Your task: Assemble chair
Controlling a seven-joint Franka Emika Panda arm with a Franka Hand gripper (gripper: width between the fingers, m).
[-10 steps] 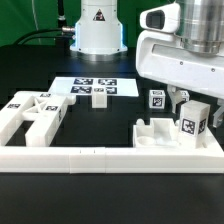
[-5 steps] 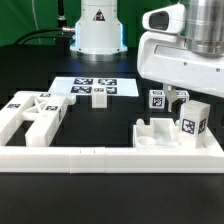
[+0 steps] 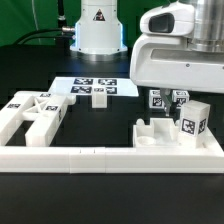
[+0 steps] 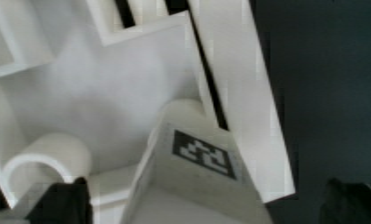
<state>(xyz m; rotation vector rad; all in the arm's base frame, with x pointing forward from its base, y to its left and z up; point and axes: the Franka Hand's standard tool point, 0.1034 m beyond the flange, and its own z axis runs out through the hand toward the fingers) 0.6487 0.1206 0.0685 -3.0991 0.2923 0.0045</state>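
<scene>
The chair parts are chunky white tagged pieces. A flat slab piece (image 3: 160,136) lies at the exterior view's right with a tall square post (image 3: 194,120) upright on it. Two small tagged posts (image 3: 157,99) stand behind it. More pieces (image 3: 30,115) lie at the left. My gripper (image 3: 175,91) hangs over the right group, mostly hidden by the wrist body. In the wrist view my gripper (image 4: 203,205) is open, with its dark fingers (image 4: 61,200) on either side of a tagged white post (image 4: 185,175), not touching it.
The long white border rail (image 3: 100,157) runs along the front. The marker board (image 3: 80,85) lies at the back with a small white piece (image 3: 99,96) just in front of it. The robot base (image 3: 97,30) stands behind.
The wrist has turned in place. The fingers now show less below it. The parts have not moved.
</scene>
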